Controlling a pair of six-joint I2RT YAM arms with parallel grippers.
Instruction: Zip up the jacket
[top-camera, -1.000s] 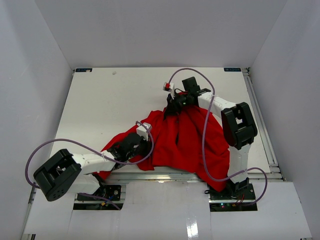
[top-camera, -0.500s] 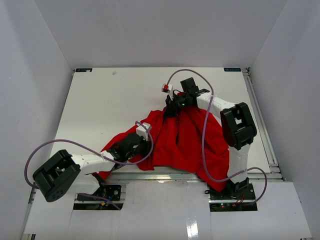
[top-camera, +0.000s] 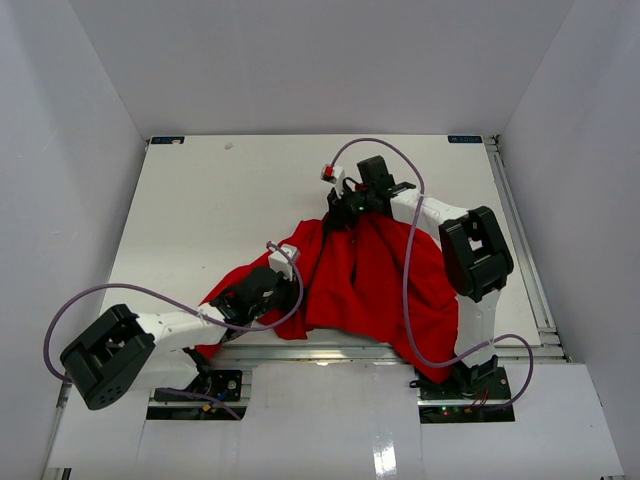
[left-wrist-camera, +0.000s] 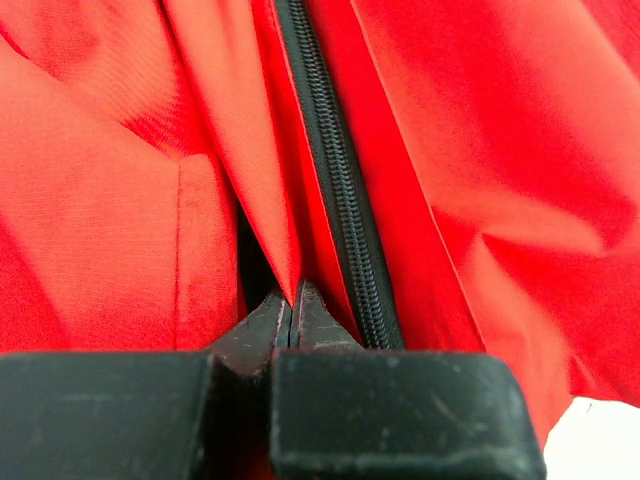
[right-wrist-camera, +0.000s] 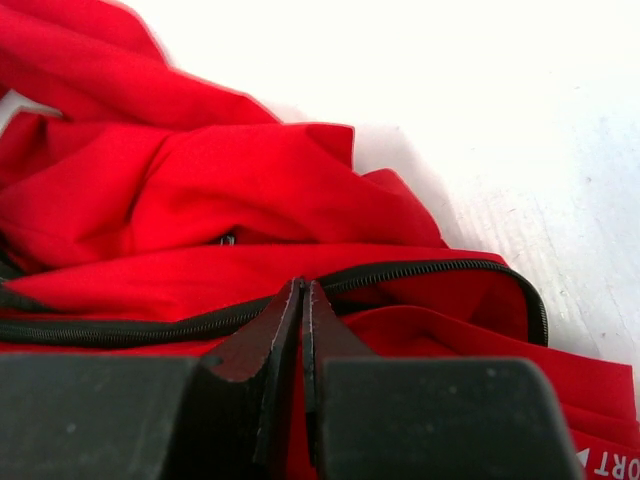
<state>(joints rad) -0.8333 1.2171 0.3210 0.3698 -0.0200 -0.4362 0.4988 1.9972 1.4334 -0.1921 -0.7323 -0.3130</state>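
Observation:
The red jacket (top-camera: 370, 280) lies crumpled on the white table, near the front between the two arms. My left gripper (top-camera: 288, 287) is at its near left part. In the left wrist view the left gripper (left-wrist-camera: 290, 300) is shut on a fold of red fabric just left of the dark zipper (left-wrist-camera: 335, 180). My right gripper (top-camera: 338, 215) is at the jacket's far end. In the right wrist view the right gripper (right-wrist-camera: 303, 290) is shut on the jacket's edge at the zipper (right-wrist-camera: 430, 268), which curves off to the right. No zipper slider shows.
The white table (top-camera: 220, 210) stretches behind and to the left of the jacket, with grey walls around it. A metal rail (top-camera: 330, 350) runs along the front edge and another (top-camera: 520, 240) along the right. Purple cables (top-camera: 140, 290) loop over both arms.
My right gripper has stayed nearly in place at the jacket's far end. My left arm has barely moved, still holding the fabric.

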